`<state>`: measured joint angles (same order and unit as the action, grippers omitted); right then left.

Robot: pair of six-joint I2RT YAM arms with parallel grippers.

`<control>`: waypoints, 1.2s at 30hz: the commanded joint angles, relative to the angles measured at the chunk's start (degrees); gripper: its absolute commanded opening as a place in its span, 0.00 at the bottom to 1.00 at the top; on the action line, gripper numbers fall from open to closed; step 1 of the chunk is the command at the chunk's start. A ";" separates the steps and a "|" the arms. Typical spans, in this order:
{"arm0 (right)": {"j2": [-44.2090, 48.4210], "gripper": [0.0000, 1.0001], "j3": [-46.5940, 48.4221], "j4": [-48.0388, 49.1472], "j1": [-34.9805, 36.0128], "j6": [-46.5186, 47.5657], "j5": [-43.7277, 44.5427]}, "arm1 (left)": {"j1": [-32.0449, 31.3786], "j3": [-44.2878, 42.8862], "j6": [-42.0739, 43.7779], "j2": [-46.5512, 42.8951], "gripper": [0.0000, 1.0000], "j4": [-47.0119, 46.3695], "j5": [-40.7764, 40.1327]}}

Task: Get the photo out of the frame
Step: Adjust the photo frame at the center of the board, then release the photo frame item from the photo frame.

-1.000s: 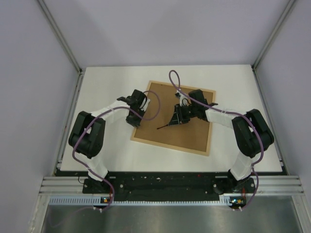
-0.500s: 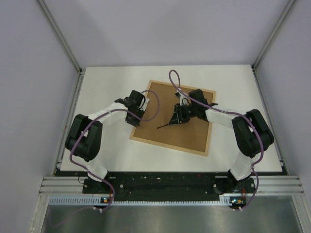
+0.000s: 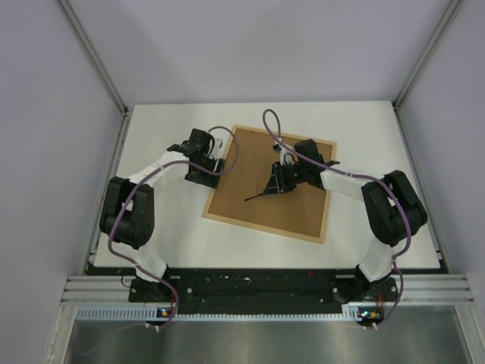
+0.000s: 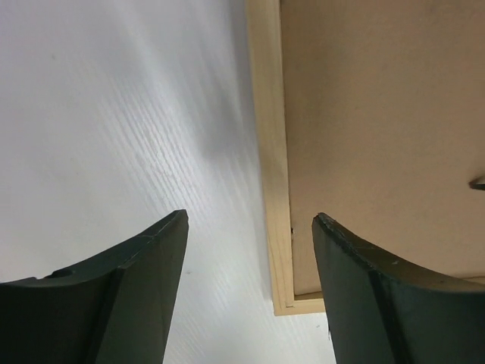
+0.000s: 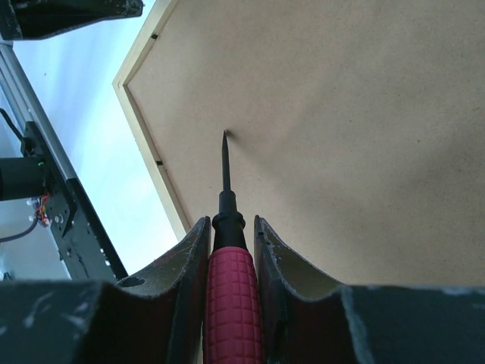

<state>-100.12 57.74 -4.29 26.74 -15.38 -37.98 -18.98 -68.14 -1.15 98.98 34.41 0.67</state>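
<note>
White worktop carries one frame, face down and askew around its middle. One brown backing board fills it, and the photo is hidden, presumably beneath that board. Left gripper has its jaws wide and empty, straddling the frame's left rim near a corner. Right gripper is clamped on one red-handled screwdriver, its tip on the board. Done well, the tip should reach the board's edge and lever gently while the left gripper steadies the rim. Two grippers, one tool.
</note>
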 commanded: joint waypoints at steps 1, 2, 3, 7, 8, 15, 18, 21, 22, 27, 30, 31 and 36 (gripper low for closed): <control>1.24 0.00 1.23 -0.19 -0.73 3.68 4.93 | -0.09 -5.68 2.46 2.44 0.74 -1.54 3.72; 1.15 0.00 1.76 -0.01 -0.81 3.77 5.36 | 0.17 -6.73 2.64 3.40 0.74 -1.80 5.03; 0.89 0.00 2.55 -0.01 -0.99 3.77 5.28 | 0.44 -7.70 2.73 4.37 0.74 -2.33 6.79; -1.65 0.00 6.15 1.65 -2.92 -0.86 3.44 | 1.66 -12.36 2.12 10.52 0.73 -2.86 13.12; -2.62 0.00 6.94 2.62 -3.88 -2.97 2.83 | 2.02 -12.98 1.51 11.84 0.73 -3.04 14.35; -9.91 0.00 12.22 10.79 -7.05 -15.20 -0.43 | 4.92 -12.73 -2.10 16.25 0.58 -5.14 19.54; -12.90 0.00 13.72 12.64 -6.97 -19.24 -0.78 | 5.62 -11.76 -3.42 16.51 0.44 -5.50 22.18; -15.54 0.00 15.12 14.31 -6.97 -21.97 -1.05 | 5.62 -9.74 -5.79 15.98 0.37 -5.93 25.69; -16.07 0.00 15.47 14.84 -6.97 -22.41 -1.13 | 5.62 -8.69 -6.93 15.55 0.36 -6.20 26.74; -17.04 0.00 15.65 17.74 -6.70 -25.49 -1.22 | 5.45 0.27 -13.78 10.90 0.38 -12.16 27.81; -17.31 0.00 15.13 19.06 -5.83 -26.54 -1.49 | 5.45 4.67 -16.69 7.20 0.39 -16.30 28.16; -17.31 0.00 14.69 19.50 -5.39 -26.72 -1.57 | 5.45 5.29 -17.65 6.41 0.39 -17.44 28.68; -18.88 0.00 13.81 21.61 -3.37 -28.56 -3.06 | 5.62 5.47 -20.03 4.56 0.40 -19.47 30.44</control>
<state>-117.60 70.98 12.49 21.37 -41.67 -39.09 -12.91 -63.33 -17.37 106.02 17.65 27.90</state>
